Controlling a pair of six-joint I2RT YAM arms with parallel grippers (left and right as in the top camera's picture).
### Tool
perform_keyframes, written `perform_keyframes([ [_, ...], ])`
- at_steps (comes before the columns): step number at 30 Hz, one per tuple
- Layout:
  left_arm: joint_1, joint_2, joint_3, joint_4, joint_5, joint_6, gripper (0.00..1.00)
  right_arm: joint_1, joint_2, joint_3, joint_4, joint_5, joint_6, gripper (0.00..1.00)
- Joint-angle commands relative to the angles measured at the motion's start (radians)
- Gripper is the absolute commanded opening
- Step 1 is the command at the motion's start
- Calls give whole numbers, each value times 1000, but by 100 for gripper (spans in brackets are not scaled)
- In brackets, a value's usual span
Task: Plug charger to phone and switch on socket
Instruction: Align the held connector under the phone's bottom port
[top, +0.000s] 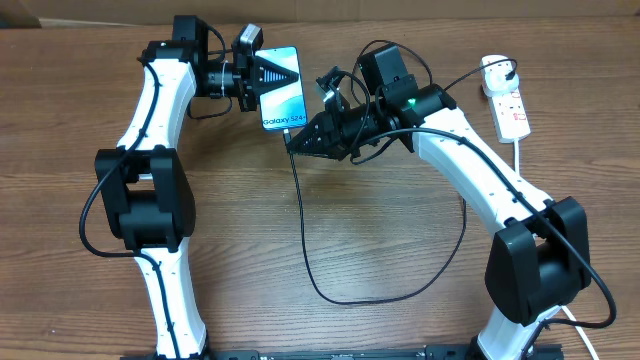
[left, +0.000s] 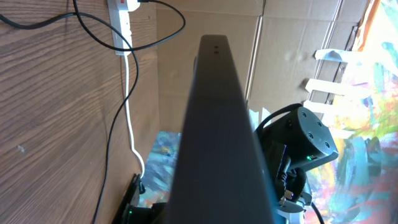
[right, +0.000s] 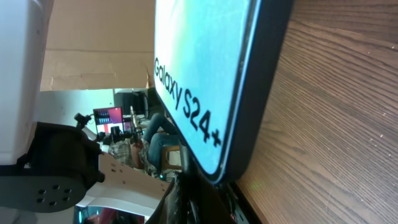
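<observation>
The phone (top: 283, 98) with its light blue screen reading "Galaxy S24+" is held up over the back middle of the table. My left gripper (top: 266, 72) is shut on its far end; its dark edge (left: 217, 124) fills the left wrist view. My right gripper (top: 298, 137) is shut on the charger's connector tip at the phone's near end (right: 217, 168). The black charger cable (top: 305, 230) runs down from there, loops across the table and goes up to the white plug adapter (top: 497, 70). The socket (top: 510, 110), a white power strip with red markings, lies at the back right, also in the left wrist view (left: 121, 18).
The socket's thick white cord (top: 520, 160) runs toward the front behind the right arm and shows in the left wrist view (left: 129, 106). Cardboard panels (left: 292, 37) stand beyond the table's far edge.
</observation>
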Motion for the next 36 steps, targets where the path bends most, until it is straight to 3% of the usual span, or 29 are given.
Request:
perform_keyframes([
  [1, -2, -36, 16, 1, 32, -4, 4, 3, -23, 3, 11, 3, 2, 4],
  [36, -2, -36, 16, 1, 39, 16, 5, -25, -23, 3, 34, -19, 9, 4],
])
